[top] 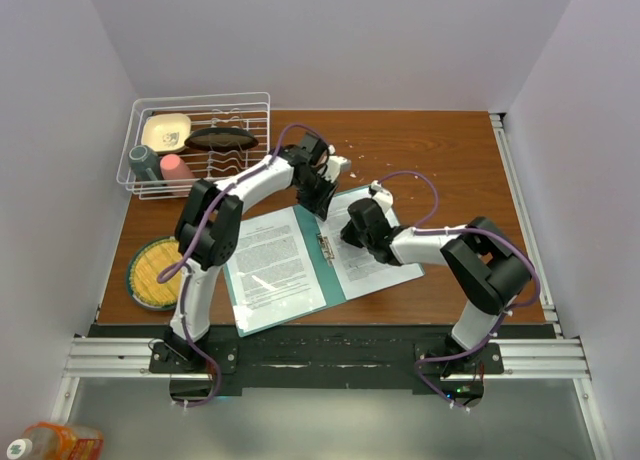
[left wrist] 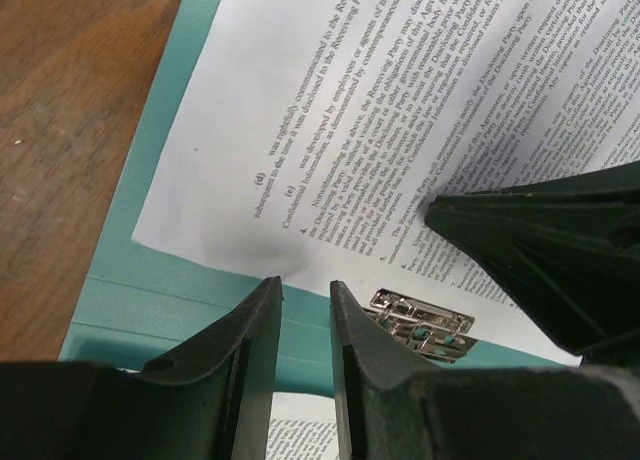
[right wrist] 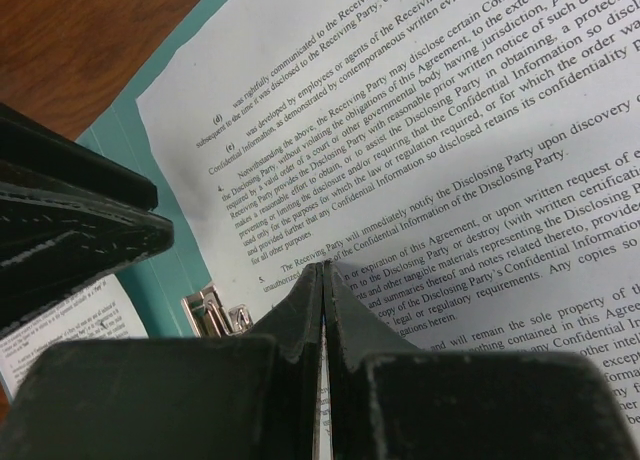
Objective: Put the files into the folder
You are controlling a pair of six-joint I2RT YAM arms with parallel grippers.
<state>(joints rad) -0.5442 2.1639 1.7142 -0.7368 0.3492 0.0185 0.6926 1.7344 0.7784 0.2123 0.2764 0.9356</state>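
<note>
Right gripper [right wrist: 322, 270], fingers together, rests on the files [right wrist: 480, 130] while left gripper [left wrist: 305, 285], fingers narrowly apart and empty, should line up squarely with the clip [left wrist: 420, 323] of the folder [left wrist: 150, 300].

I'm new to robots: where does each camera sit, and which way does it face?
Top external: fixed above and behind the arms, looking down on the table and open folder; both arms show whole, bases nearest.
Left wrist: rides the left arm, looking down past the left gripper at the folder spine.
Right wrist: rides the right arm, looking down past the shut right gripper at a printed sheet.
Shared: both wrist views show the metal clip and each other's gripper.
</note>
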